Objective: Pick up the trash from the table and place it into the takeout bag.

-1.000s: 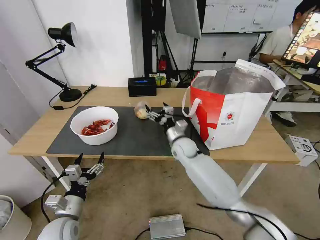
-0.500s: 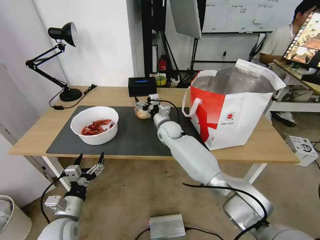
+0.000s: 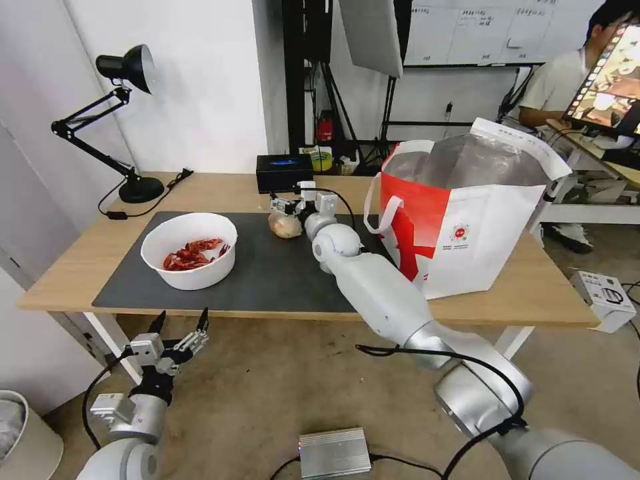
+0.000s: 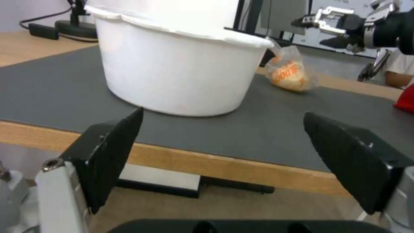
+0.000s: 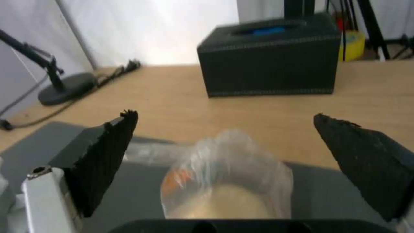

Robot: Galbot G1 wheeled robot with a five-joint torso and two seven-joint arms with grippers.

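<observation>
Right gripper (image 3: 285, 204): I've got it hovering just over the small clear bag (image 3: 285, 225), claw spread wide; in the right wrist view the bag (image 5: 226, 181) sits between the two black fingers (image 5: 108, 155), nothing pinched yet.
Why this pose: I judge it's lined up to straddle the crumpled top of the bag, the easiest part to pinch.
Small clear bag: resting on the dark grey mat (image 3: 267, 273), beige lump inside, near the black tissue box (image 3: 284, 173), apart from the takeout bag (image 3: 467, 220).
White bowl (image 3: 189, 250): on the mat's left part, red crayfish shells inside, untouched.
Takeout bag: upright on the table (image 3: 80, 267) at my right, mouth open, foil lining showing, so a drop from above should work.
Left gripper (image 3: 179, 325): parked in front of the table's front edge, at about table-top height, claw released, holding nothing; its wrist view looks at the bowl (image 4: 177, 71).
</observation>
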